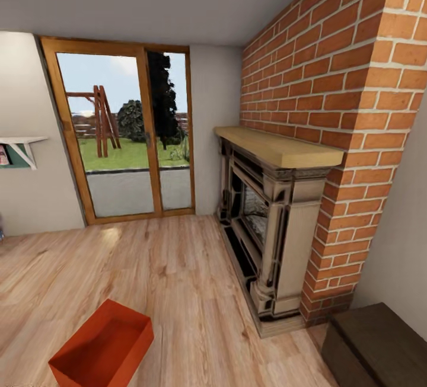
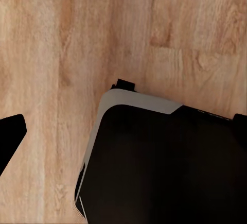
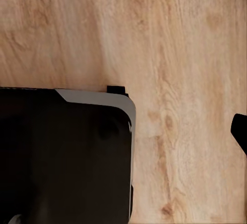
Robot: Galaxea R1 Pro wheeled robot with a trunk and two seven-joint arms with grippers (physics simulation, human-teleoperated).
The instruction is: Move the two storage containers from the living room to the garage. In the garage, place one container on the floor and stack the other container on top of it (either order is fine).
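Here both arms point down at wood floor (image 2: 46,38); tool states unclear.

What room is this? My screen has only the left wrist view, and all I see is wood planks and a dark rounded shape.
Observer: Indoors, by a hearth. The head view shows a brick fireplace with a wooden mantel on the right.
Operator: Any of those orange bins about?
Observer: One red-orange container sits open-topped on the wood floor, at the lower left of the head view.
Operator: Is there a way out?
Observer: Wood-framed glass doors stand in the far wall, with a lawn and a swing frame beyond them.
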